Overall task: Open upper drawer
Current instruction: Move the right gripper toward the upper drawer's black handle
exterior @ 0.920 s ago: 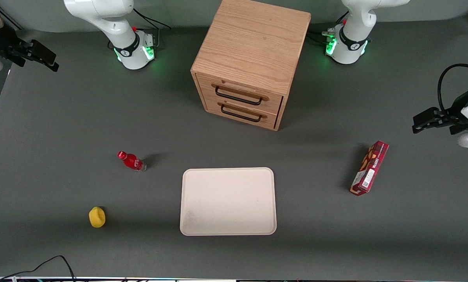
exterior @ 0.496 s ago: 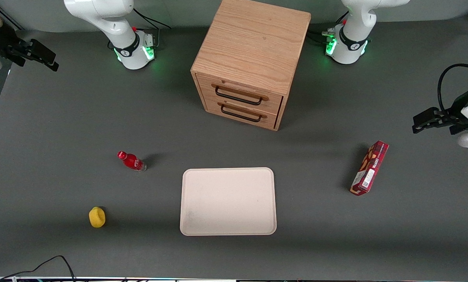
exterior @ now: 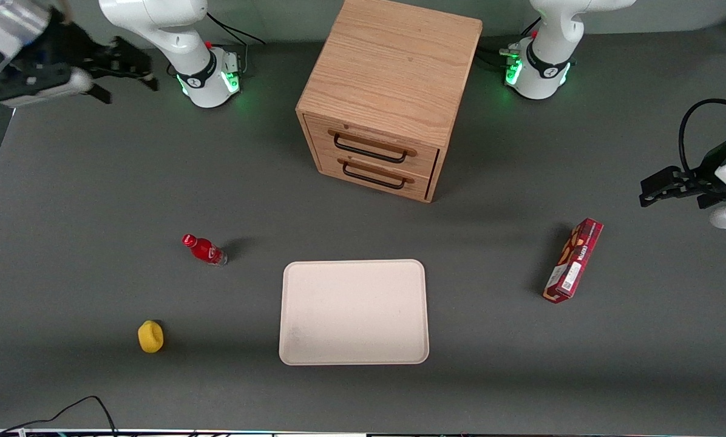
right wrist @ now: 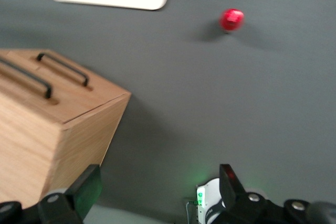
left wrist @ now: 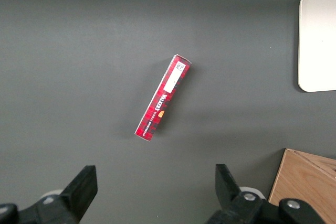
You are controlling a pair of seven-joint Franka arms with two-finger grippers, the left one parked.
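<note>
1. Two drawers are sitting shut in the light oak cabinet (exterior: 393, 91); the upper drawer (exterior: 372, 144), with its black bar handle (exterior: 369, 150), is lying flush above the lower drawer (exterior: 375, 171).
2. Gripper (exterior: 123, 68) is hanging in the air toward the working arm's end of the table, well apart from the cabinet, its fingers (right wrist: 86, 187) spread and grasping nothing.
3. Cream tray (exterior: 354, 312) is lying nearer the front camera than the cabinet.
4. Red bottle (exterior: 204, 249) and yellow object (exterior: 150, 336) are lying toward the working arm's end.
5. Red box (exterior: 573, 260) is resting toward the parked arm's end.
</note>
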